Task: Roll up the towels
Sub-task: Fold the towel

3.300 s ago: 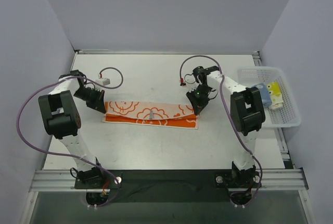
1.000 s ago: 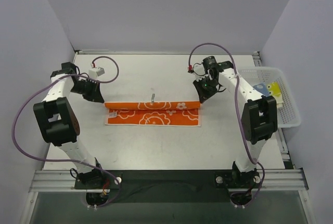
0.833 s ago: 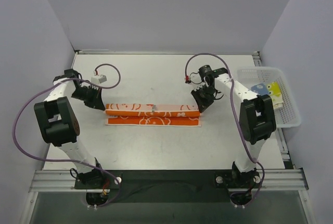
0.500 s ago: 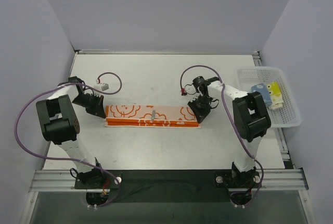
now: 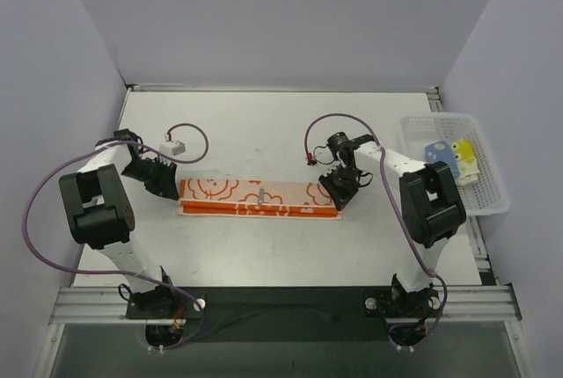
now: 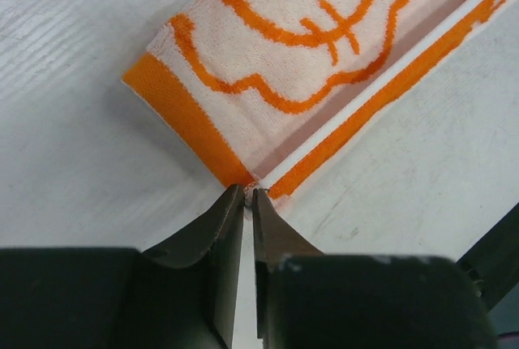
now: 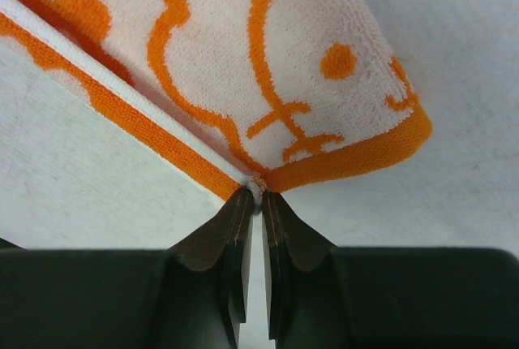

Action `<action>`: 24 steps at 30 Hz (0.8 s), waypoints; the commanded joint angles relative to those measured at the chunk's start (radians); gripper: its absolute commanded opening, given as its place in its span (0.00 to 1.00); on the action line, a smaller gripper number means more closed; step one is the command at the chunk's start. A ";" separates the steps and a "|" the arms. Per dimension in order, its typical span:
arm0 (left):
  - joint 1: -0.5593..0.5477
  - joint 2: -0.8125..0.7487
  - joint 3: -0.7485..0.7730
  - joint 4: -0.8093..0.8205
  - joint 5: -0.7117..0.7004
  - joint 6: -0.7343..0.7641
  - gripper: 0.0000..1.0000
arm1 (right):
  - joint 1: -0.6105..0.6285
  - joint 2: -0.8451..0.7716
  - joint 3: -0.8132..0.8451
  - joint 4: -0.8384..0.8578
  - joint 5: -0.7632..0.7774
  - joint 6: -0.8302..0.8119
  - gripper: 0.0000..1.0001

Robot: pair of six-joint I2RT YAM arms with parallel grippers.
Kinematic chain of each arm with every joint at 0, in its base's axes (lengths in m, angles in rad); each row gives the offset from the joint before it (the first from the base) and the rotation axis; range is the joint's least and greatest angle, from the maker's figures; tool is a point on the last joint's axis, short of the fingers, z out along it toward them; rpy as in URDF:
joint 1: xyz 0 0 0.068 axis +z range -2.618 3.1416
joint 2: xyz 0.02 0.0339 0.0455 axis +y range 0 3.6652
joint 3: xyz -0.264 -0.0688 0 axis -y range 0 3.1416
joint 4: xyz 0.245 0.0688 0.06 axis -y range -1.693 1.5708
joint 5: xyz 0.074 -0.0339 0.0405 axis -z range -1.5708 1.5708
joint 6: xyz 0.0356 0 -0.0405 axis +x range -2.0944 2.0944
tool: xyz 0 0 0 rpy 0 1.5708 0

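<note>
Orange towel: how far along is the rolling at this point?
Done: the orange towel lies folded into a long flat strip. In hand: the left gripper and right gripper each pinch an end corner. Left: no roll started, and the blue towel and yellow towel sit in the basket.

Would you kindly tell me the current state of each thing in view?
orange towel: folded into a long flat strip on the table, not yet rolled.
left gripper: shut on a corner at the strip's left end.
right gripper: shut on a corner at its right end.
basket: upright, holding two towels.
blue towel: lying in the basket.
yellow towel: lying in the basket beside the blue one.
</note>
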 commanded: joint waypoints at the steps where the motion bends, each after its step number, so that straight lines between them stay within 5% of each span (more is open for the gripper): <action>1: 0.008 -0.068 0.010 -0.093 0.061 0.138 0.22 | 0.027 -0.101 -0.046 -0.051 0.066 -0.079 0.11; 3: 0.008 -0.084 0.007 -0.139 0.063 0.202 0.32 | 0.038 -0.115 -0.066 -0.051 0.073 -0.106 0.18; 5: 0.009 -0.091 0.016 -0.192 0.051 0.259 0.38 | 0.049 -0.128 -0.070 -0.064 0.077 -0.120 0.40; 8: 0.009 -0.100 0.036 -0.258 0.048 0.306 0.44 | 0.047 -0.161 -0.067 -0.091 0.061 -0.129 0.44; 13: 0.006 -0.131 0.071 -0.254 0.126 0.250 0.44 | 0.017 -0.198 -0.011 -0.143 -0.011 -0.091 0.43; 16: -0.032 -0.131 0.085 -0.147 0.146 0.069 0.43 | -0.014 -0.129 0.061 -0.148 -0.086 0.025 0.36; 24: -0.153 -0.082 0.018 0.146 -0.044 -0.307 0.37 | -0.031 0.117 0.170 -0.151 -0.103 0.176 0.28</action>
